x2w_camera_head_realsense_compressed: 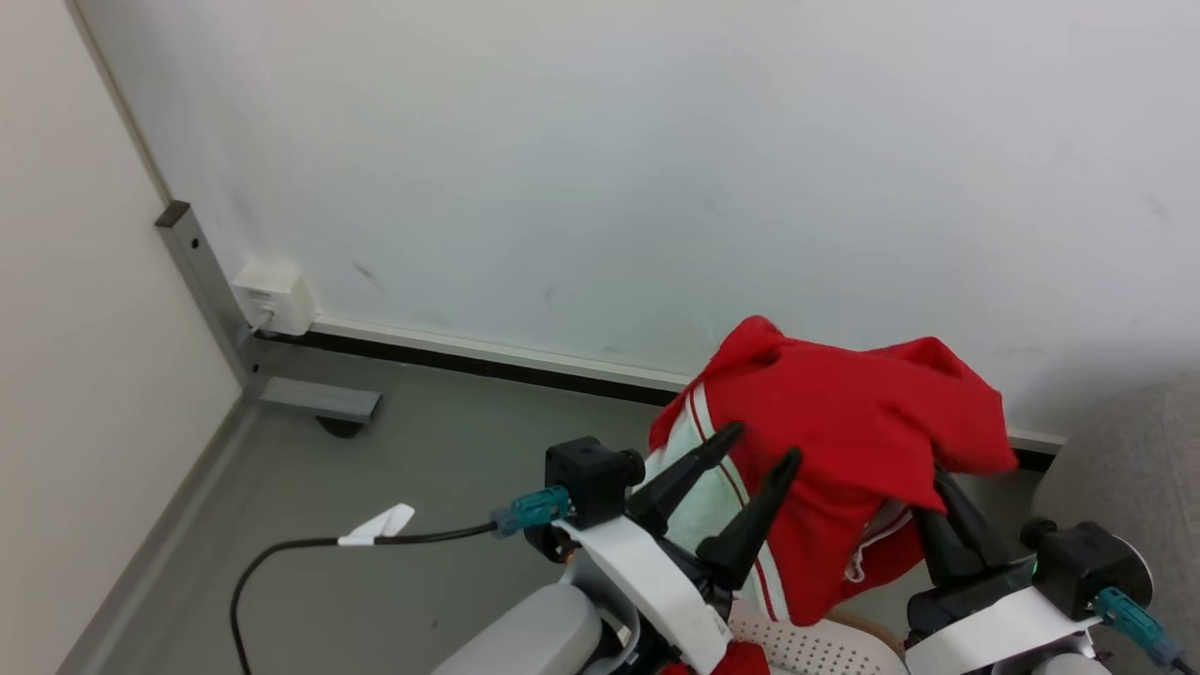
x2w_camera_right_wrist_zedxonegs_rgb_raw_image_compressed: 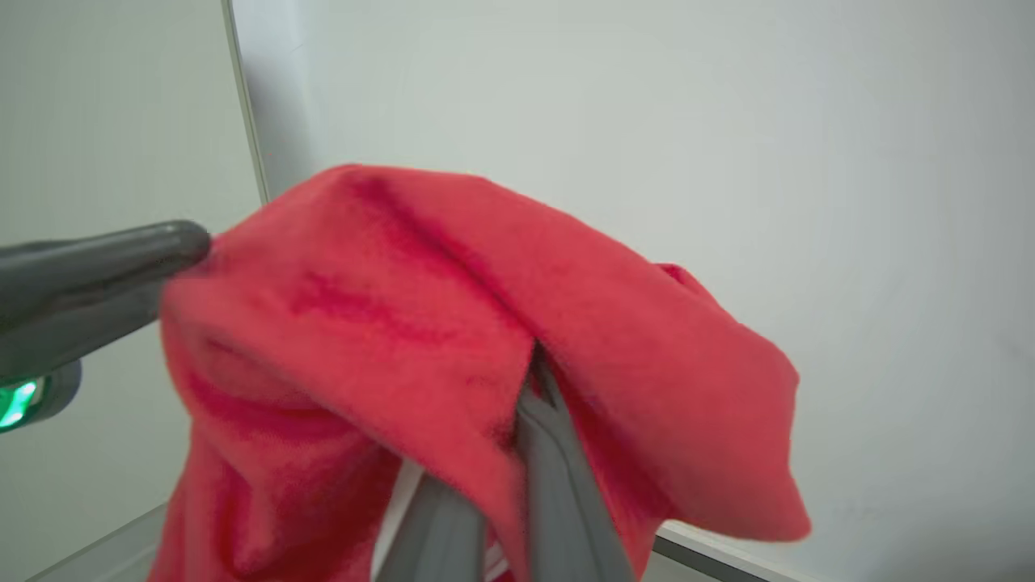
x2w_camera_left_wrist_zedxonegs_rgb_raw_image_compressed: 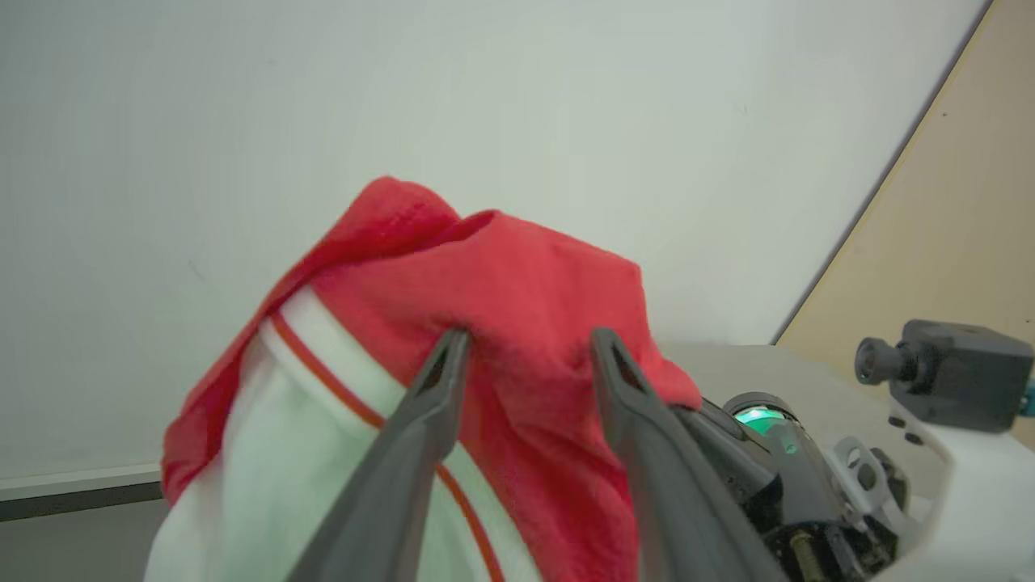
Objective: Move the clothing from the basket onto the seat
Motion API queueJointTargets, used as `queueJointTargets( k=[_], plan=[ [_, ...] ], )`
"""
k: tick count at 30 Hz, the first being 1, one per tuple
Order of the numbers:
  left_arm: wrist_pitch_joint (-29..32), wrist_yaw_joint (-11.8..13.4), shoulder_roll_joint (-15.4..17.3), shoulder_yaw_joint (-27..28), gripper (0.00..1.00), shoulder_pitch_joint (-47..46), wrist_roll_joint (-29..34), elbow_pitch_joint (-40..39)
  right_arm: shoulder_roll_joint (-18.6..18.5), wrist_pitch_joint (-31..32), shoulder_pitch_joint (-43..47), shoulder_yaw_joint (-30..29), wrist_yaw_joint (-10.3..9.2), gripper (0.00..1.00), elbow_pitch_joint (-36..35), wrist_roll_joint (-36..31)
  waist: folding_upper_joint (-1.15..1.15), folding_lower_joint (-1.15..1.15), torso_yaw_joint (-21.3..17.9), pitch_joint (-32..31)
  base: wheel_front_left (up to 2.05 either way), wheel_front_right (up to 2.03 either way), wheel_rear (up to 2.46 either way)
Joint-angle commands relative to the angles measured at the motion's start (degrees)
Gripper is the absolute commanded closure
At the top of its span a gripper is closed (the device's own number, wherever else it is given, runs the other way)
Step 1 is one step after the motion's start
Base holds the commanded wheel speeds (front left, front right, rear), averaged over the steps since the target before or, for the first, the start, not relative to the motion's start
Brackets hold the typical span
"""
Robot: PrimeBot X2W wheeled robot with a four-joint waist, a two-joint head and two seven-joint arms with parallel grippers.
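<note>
While I scan the head view from its left edge, I first meet a grey post (x2w_camera_head_realsense_compressed: 202, 281) with a white wall box (x2w_camera_head_realsense_compressed: 275, 297) beside it, low against the wall. Right of that, a black cable (x2w_camera_head_realsense_compressed: 281, 553) with a white tag (x2w_camera_head_realsense_compressed: 380, 523) crosses the grey floor (x2w_camera_head_realsense_compressed: 422, 441) towards the left arm.

The left gripper (x2w_camera_head_realsense_compressed: 764, 445) sits just right of centre in the lower half. Its two fingers are spread wide, tips against the near face of the red garment (x2w_camera_head_realsense_compressed: 844, 422). In the left wrist view the left gripper (x2w_camera_left_wrist_zedxonegs_rgb_raw_image_compressed: 527, 339) shows the same gap, with the garment (x2w_camera_left_wrist_zedxonegs_rgb_raw_image_compressed: 517, 275) bunched across the tips and nothing pinched that I can see.

The garment hangs in the air at centre right, above the basket (x2w_camera_head_realsense_compressed: 825, 649), whose holed white rim peeks in at the bottom edge.

Further right, the right gripper (x2w_camera_head_realsense_compressed: 949, 525) comes up under the cloth. In the right wrist view the right gripper (x2w_camera_right_wrist_zedxonegs_rgb_raw_image_compressed: 530, 380) has its fingers drawn narrow, with a fold of the garment (x2w_camera_right_wrist_zedxonegs_rgb_raw_image_compressed: 388, 299) clamped between them.

At the far right edge is the grey sofa (x2w_camera_head_realsense_compressed: 1144, 441), apart from the garment.
</note>
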Motion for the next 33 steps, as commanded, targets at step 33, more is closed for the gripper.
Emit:
queueJointTargets(
  k=[33],
  plan=[
    [-0.03, -2.31, 1.93, 11.51, 0.00, 7.37, 20.41, -0.94, -4.58, -0.16, 4.86, -11.50, -0.12, 1.00, -10.98, -1.50, 0.00, 0.00, -32.61, 2.35, 0.00, 0.00, 0.00]
  ],
)
